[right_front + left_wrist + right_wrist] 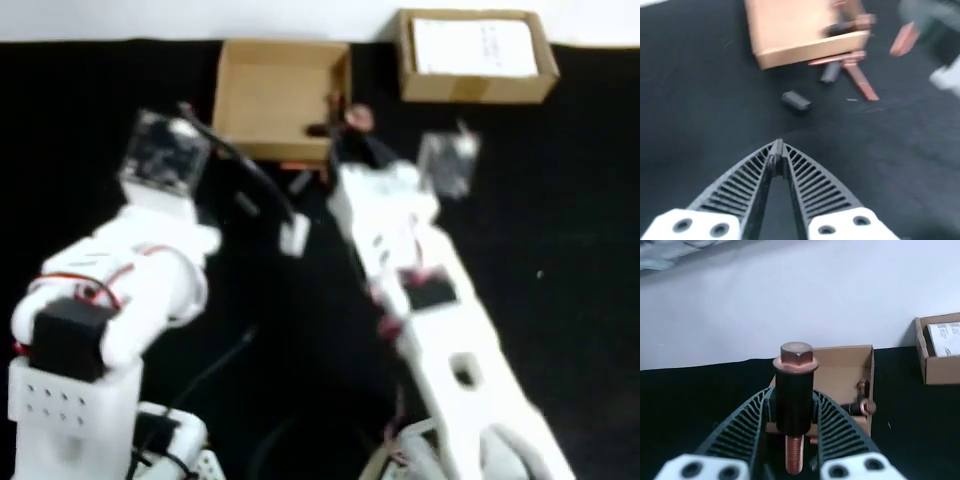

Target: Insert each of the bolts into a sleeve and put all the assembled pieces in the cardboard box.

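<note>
**A:** Where does the assembled piece stand?

**B:** A copper bolt (796,356) is fully seated in a black sleeve (794,390). The right gripper (793,405) pinches that sleeve upright, bolt head up. In the high view it hangs at the 4 o'clock corner of the cardboard box (270,95), which sits at 12 o'clock on the black table (560,250).

**A:** Anything in the box already?

**B:** Yes, a finished piece (864,406) lies against one inner wall. There may be a second, but I can't count them.

**A:** What's left?

**B:** Dropping this one in, I'd say. After that, a loose sleeve (796,101), a second sleeve (830,72) and bare bolts (862,85) lie on the table off the box's 6 o'clock side. So at least one more pairing, likely two.

**A:** The other arm?

**B:** The left gripper (778,152) has its fingers pressed together on nothing, above the table short of those parts.

**A:** Anything else?

**B:** A second box holding a sheet of paper (475,55), at the first box's 3 o'clock.
</note>
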